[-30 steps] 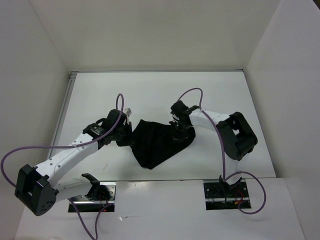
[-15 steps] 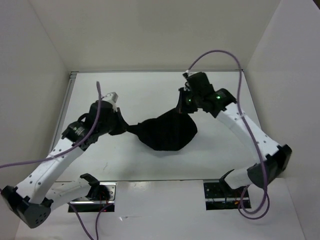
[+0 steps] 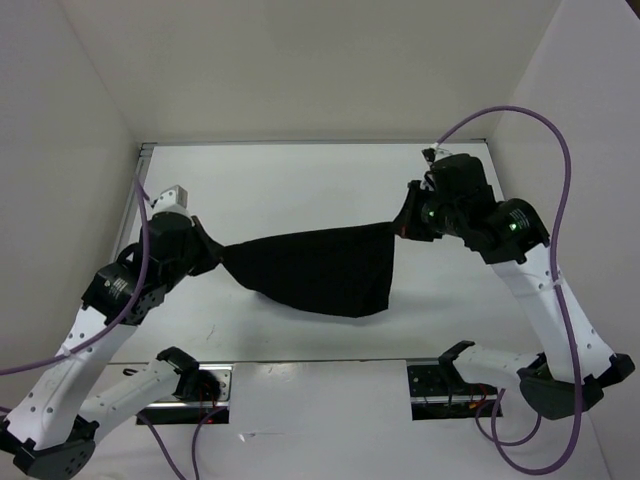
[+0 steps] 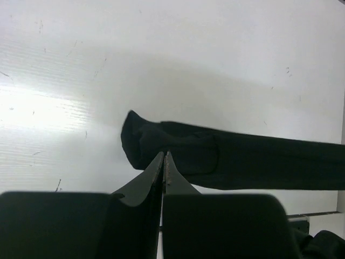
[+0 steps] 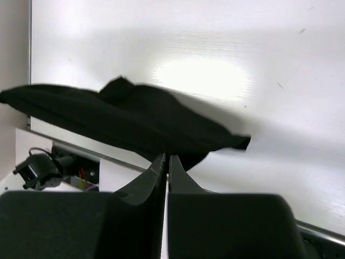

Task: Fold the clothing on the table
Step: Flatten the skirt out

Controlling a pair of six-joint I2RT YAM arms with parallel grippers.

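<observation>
1. The clothing (image 3: 320,270) is hanging spread out between the two grippers, above the middle part of the table (image 3: 300,180).
2. The left gripper (image 3: 212,255) is pinching the left corner of the black fabric. Its fingers are pressing together on the cloth, and in the left wrist view a small bunch of cloth is showing just past the tips.
3. The right gripper (image 3: 405,225) is clamping the right corner in the same way, with its fingers closed tight on the fabric.
4. The upper edge of the cloth is running nearly straight from one gripper to the other.
5. The rest of the cloth is drooping toward the near side and is reaching lowest at the near right corner.
6. I cannot tell if this lower edge is touching the white surface.
7. Purple cables (image 3: 560,170) are looping above both arms.
</observation>
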